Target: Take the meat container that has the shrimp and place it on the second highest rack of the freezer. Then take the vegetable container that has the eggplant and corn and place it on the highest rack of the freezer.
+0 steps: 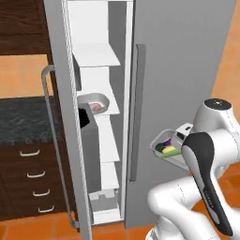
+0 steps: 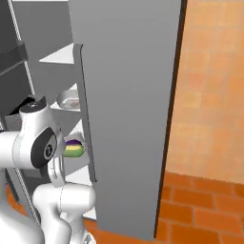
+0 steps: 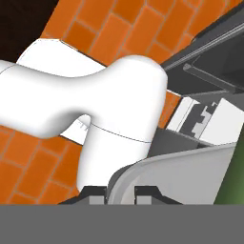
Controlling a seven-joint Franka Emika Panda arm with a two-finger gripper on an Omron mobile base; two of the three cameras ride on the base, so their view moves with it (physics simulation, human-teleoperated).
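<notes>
The gripper (image 3: pixel 120 192) pinches the thin grey rim of the shallow vegetable container (image 1: pixel 165 149), which holds purple eggplant (image 2: pixel 72 143) and yellow corn (image 1: pixel 168 150); the rounded meat container (image 1: pixel 96 101) sits on a flat white freezer rack (image 1: pixel 112 111)

My arm is folded up high, wrist bent over, and my gripper (image 3: pixel 120 191) is clamped tight on the container's (image 1: pixel 165 151) rim.

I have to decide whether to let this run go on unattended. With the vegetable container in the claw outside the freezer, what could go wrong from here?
1. The claw grips only the rim of the vegetable container, which hangs tilted, so the eggplant and corn might slide out.
2. The container is in front of the closed right door, so it could bump the door edge when swung toward the top rack.
</notes>
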